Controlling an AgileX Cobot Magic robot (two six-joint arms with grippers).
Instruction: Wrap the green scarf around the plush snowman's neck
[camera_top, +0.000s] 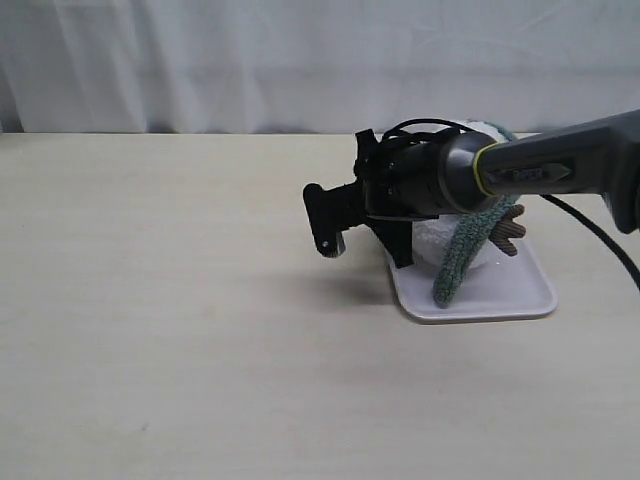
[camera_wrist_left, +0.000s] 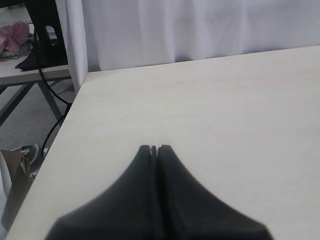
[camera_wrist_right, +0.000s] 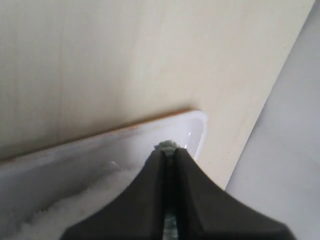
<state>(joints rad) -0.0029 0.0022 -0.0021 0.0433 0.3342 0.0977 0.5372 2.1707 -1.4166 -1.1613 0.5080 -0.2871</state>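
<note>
The left tool (camera_wrist_left: 154, 148) is closed on nothing, its jaws pressed together above bare surface (camera_top: 150, 300). It sits well apart from the work and out of the exterior view, probably parked to leave the other arm room.

The right tool (camera_wrist_right: 168, 150) reaches in across the middle and is closed on the scarf (camera_top: 458, 258); a tuft of grey-green knit shows at its tips. The pinch looks meant to carry that end round the neck.

Its arm hides most of the snowman (camera_top: 430, 240), so the neck cannot be seen, nor how far the wrap has got. The snowman stands on the tray (camera_top: 500, 300), which likely keeps it in a fixed spot. The scarf passes over the right of the head, and one length hangs down the front to the tray.

By count: two tools, one snowman, one scarf, one tray, and one brown twig arm (camera_top: 508, 228) in view.
</note>
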